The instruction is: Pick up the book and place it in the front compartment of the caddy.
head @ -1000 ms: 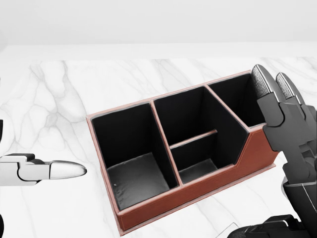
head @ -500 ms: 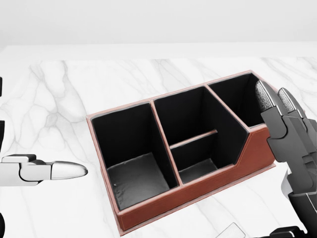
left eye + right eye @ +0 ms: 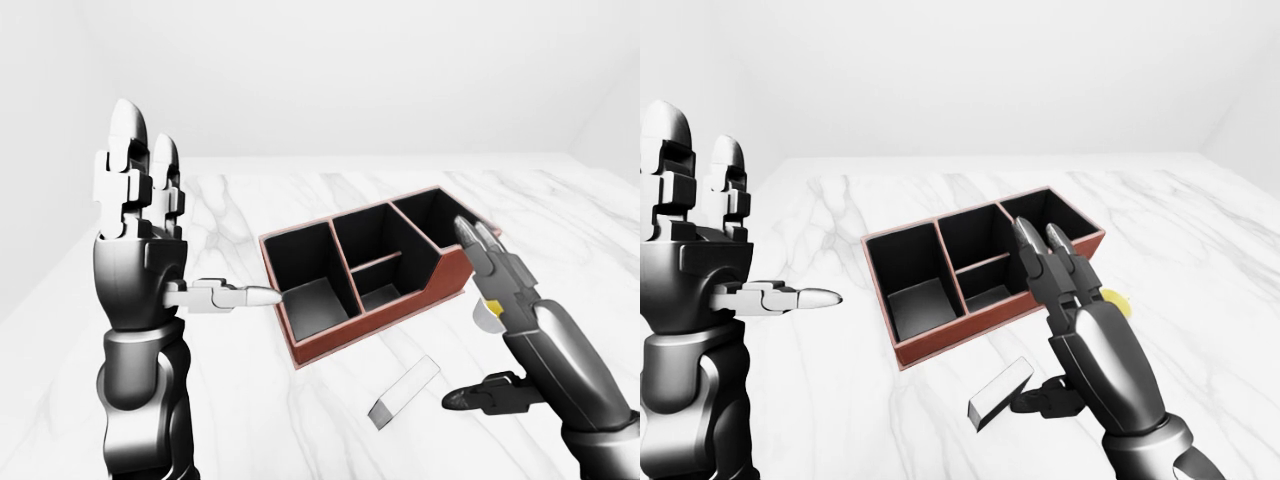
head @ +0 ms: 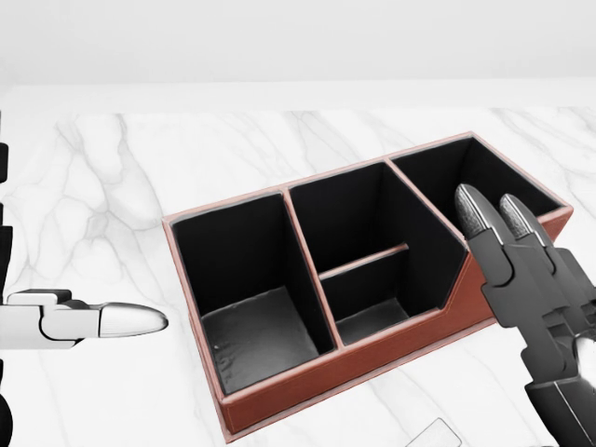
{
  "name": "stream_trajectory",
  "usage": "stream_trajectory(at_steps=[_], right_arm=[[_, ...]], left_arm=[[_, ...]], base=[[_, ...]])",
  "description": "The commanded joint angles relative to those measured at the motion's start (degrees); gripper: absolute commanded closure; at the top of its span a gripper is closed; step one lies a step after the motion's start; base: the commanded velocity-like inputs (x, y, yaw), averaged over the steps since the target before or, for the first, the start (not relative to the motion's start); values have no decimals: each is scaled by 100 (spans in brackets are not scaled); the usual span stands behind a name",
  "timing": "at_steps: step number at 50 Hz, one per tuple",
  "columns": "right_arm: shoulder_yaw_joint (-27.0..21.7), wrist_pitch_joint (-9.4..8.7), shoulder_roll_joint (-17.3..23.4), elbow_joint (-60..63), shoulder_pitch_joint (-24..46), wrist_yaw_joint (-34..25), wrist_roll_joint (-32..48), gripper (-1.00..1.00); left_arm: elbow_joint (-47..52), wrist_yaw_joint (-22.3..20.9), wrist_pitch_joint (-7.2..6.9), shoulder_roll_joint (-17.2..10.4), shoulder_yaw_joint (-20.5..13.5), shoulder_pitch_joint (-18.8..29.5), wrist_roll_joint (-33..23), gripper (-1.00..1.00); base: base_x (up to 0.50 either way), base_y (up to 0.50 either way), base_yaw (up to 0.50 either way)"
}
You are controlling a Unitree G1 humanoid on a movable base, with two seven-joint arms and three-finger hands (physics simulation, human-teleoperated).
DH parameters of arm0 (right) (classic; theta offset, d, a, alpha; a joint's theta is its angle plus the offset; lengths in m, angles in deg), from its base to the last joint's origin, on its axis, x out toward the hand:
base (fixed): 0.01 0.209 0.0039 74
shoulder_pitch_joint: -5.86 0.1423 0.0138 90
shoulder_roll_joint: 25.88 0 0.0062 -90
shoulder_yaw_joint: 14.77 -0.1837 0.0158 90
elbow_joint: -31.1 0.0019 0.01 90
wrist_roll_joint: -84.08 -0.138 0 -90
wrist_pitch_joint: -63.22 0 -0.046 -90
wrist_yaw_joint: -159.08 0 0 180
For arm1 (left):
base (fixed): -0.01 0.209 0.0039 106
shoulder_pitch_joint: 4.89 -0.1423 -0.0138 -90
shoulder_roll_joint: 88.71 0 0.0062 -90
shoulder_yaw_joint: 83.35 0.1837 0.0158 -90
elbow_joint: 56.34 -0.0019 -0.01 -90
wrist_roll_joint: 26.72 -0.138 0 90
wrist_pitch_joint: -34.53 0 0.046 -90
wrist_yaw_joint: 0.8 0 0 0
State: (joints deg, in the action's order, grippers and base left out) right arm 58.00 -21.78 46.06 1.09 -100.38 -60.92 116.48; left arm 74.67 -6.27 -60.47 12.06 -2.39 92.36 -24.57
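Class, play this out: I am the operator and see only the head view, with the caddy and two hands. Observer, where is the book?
Observer: The book lies flat on the marble table, below the caddy in the left-eye view.
Operator: Is my right hand on it?
Observer: No. The right hand is open and apart from the book, to its right.
Operator: Anything else nearby?
Observer: A small yellow and white object, mostly hidden behind the right hand.
Operator: And my left hand?
Observer: The left hand is raised, open, holding nothing.
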Motion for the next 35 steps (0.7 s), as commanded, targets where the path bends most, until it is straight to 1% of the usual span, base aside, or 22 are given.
stream_trajectory(at_steps=[1, 25, 35], right_arm=[[219, 0, 150, -38, -335, 0, 94, -100], [284, 0, -6, -537, -870, 0, 253, -100], [385, 0, -36, -818, -981, 0, 509, -100]], left_arm=[[24, 4, 0, 6, 13, -1, -6, -100], [1, -11, 0, 2, 10, -19, -27, -100], [21, -18, 0, 5, 10, -15, -35, -100]], base=[[0, 0, 0], [0, 0, 0], [0, 0, 0]])
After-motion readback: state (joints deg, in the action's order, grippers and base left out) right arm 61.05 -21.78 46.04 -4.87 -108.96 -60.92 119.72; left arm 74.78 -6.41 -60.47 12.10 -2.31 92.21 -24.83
